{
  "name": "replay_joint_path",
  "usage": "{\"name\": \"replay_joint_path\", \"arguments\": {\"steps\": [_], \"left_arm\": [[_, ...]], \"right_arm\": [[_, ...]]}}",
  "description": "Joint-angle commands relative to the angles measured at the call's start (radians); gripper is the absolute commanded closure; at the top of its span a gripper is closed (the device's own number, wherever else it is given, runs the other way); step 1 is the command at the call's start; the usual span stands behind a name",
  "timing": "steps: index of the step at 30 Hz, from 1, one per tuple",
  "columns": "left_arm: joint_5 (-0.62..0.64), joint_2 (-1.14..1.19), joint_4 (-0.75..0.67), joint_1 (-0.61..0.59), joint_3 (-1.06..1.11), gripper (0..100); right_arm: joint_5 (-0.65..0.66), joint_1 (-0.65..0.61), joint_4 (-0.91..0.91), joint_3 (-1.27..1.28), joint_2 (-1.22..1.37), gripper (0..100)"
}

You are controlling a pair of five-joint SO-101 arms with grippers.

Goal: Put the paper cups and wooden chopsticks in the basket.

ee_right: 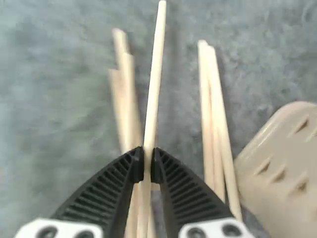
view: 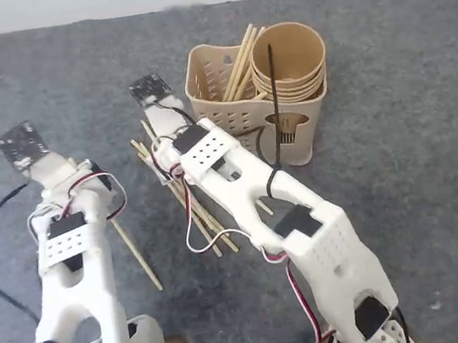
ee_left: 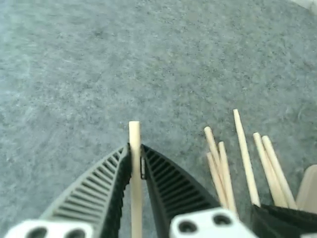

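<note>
Left jaws clamped one chopstick [ee_left: 133, 139]; right jaws clamped another chopstick [ee_right: 154, 74] — six more chopsticks [ee_right: 212, 99] lay loose beside it. One basket [view: 230, 116] held one cup stack [view: 293, 51].

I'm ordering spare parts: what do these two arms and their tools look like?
The left arm and right arm are white shells with black motors at the joints, trailing red, white and black cables. The left tool and right tool have dark ribbed fingers on white bases with round holes.
</note>
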Motion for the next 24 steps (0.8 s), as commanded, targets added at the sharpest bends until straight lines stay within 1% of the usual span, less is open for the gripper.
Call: {"name": "replay_joint_path", "arguments": {"steps": [1, 8, 12, 15, 19, 22, 24], "left_arm": [[-0.015, -0.048, -0.032, 0.017, -0.01, 99], [-0.015, -0.048, -0.035, -0.005, -0.01, 99], [-0.017, -0.048, -0.035, 0.0, -0.01, 99], [-0.018, -0.051, -0.035, 0.0, -0.008, 99], [-0.02, -0.055, -0.034, 0.0, -0.004, 99], [-0.021, -0.055, -0.034, 0.0, -0.004, 99], [-0.021, -0.055, -0.034, 0.0, -0.002, 99]], "right_arm": [[-0.011, -0.044, 0.064, -0.055, -0.206, 99.1], [-0.011, -0.068, 0.193, -0.055, -0.492, 99.1], [-0.011, -0.071, 0.289, -0.054, -0.72, 99.1], [-0.006, -0.067, 0.325, -0.054, -0.872, 99.1], [0.005, -0.01, 0.315, -0.034, -0.998, 99.1], [0.078, 0.039, 0.271, -0.025, -1.047, 99.1], [0.103, 0.079, 0.216, -0.021, -1.066, 99.1]]}}
